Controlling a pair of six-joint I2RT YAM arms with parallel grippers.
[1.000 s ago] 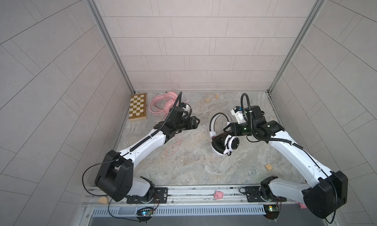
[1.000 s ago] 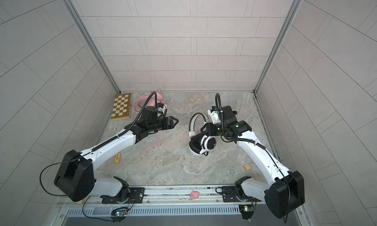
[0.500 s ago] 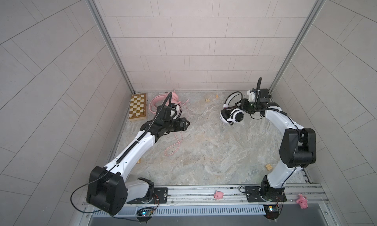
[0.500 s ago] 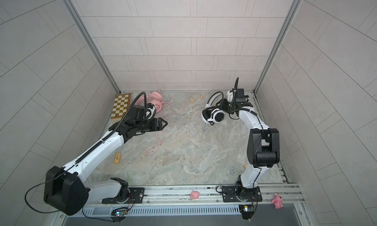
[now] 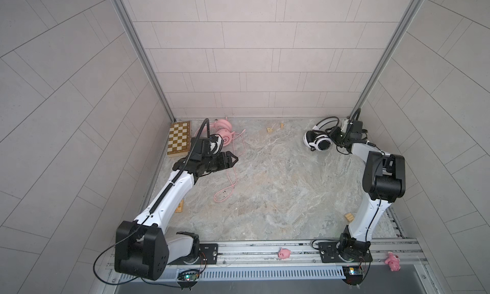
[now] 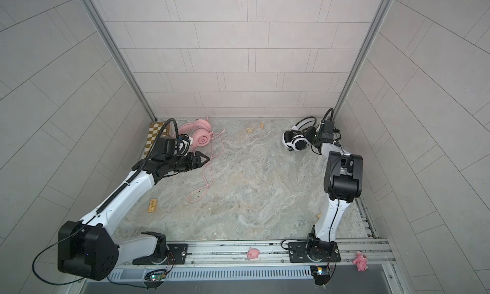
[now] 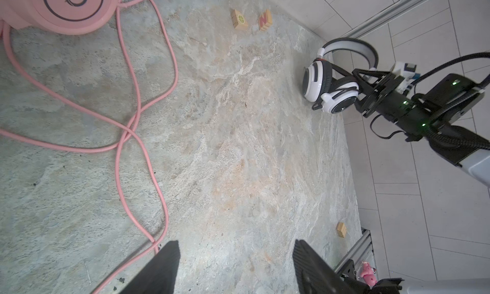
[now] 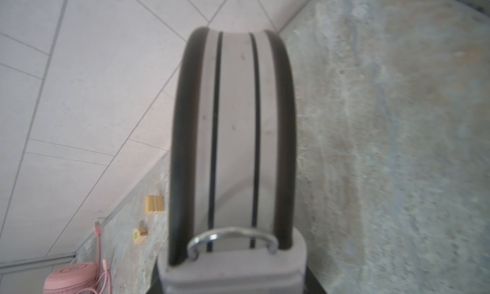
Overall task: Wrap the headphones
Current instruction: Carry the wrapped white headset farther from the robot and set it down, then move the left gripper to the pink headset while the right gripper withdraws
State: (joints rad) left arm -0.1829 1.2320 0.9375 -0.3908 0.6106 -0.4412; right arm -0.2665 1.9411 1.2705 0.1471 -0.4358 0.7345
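The white plastic over-ear headphones with black pads [image 5: 318, 144] are in the far right corner of the grey stone table [image 5: 278, 194]. The right gripper [image 5: 332, 137] pinches them at the headband end. They look light, and the stiff band probably gives a firm hold. The left gripper [image 5: 232, 159] is spread and empty, near the pink headphones [image 5: 224, 136].

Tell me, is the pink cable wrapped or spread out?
Spread out: the pink cable lies in loose loops on the table.

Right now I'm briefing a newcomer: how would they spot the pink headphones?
Go to the table's far left corner, where a chessboard lies. The pink headphones sit just right of it, their pink cable trailing loose toward the front, unlike the white pair at the far right.
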